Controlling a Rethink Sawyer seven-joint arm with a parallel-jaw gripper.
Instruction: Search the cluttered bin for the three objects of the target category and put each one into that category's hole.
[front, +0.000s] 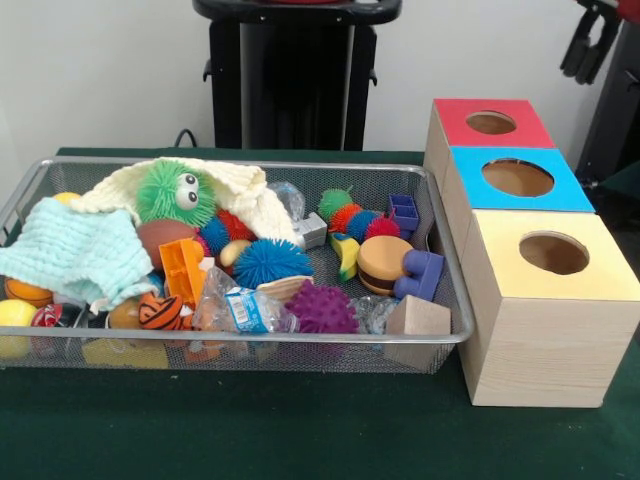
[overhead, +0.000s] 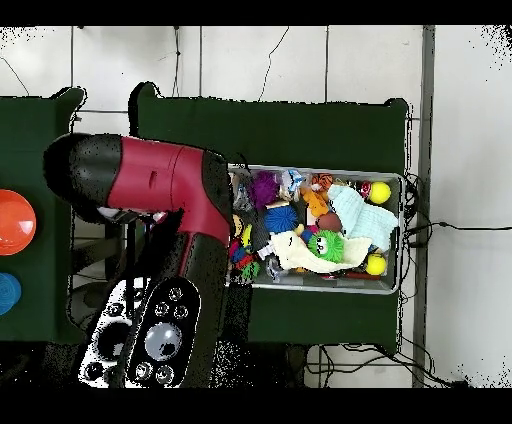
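Bin (front: 440, 340): crammed; no confetti lump visible, likely under the cloths (front: 80, 250).
Hole (front: 553, 252): yellow box, nearest of three.
Hand: in sight, raised; closed and empty.
Tip: lift cloths first.

the silver wire-mesh bin (front: 440, 215) is showing a fuzzy green googly-eyed ball (front: 176, 193), a blue spiky ball (front: 270, 262), a purple spiky ball (front: 321, 308) and a mint knitted cloth (front: 75, 252). the pale wooden cube boxes are wearing red (front: 525, 128), blue (front: 470, 170) and yellow (front: 610, 275) tops on the dark green table (front: 250, 430).
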